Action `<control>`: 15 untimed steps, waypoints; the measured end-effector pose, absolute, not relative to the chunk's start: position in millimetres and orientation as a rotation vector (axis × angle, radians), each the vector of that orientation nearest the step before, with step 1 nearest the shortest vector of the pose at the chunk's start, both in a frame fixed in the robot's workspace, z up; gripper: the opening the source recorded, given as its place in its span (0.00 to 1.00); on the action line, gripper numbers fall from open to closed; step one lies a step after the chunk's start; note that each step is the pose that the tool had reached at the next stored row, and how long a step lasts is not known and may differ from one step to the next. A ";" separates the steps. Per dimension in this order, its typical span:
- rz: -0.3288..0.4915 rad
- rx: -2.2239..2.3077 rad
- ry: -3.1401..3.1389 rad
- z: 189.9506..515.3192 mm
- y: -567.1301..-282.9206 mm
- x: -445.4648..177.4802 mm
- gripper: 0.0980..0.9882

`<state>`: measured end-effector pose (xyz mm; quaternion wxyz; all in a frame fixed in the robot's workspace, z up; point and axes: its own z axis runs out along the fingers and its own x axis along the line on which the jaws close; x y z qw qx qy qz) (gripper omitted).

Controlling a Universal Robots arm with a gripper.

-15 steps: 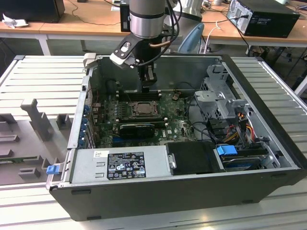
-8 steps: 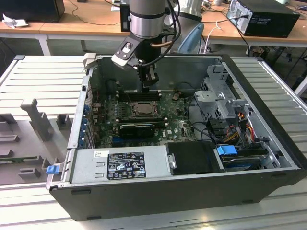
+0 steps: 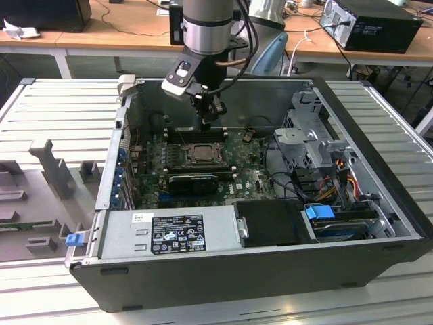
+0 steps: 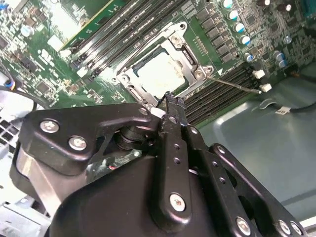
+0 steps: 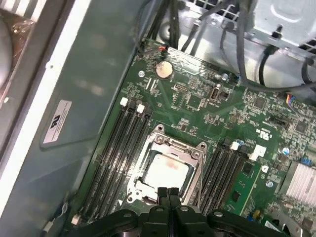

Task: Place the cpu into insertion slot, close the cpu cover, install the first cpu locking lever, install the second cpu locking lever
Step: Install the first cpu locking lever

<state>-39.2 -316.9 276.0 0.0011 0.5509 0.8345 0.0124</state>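
We see the claw closed, nothing in it, just above the cover, its tips hiding one edge of the chip.

Exterior view: high and set back, looking down into the whole open computer case.
First wrist view: close, looking steeply down onto the green board.
Second wrist view: close, slanting over the gripper body.
Shared: the cpu and its surroundings, in all three.

Silver-grey arm, black gripper, silver screws.
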 end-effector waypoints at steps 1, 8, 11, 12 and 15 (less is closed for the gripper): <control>0.040 1.686 2.649 275.9 -316.9 -39.2 0.01; 0.039 1.487 2.768 275.4 -316.9 -39.3 0.01; 0.039 1.421 2.803 275.3 -316.9 -39.3 0.01; 0.039 1.399 2.814 275.3 -316.9 -39.3 0.01; 0.039 1.295 2.864 275.2 -316.9 -39.3 0.01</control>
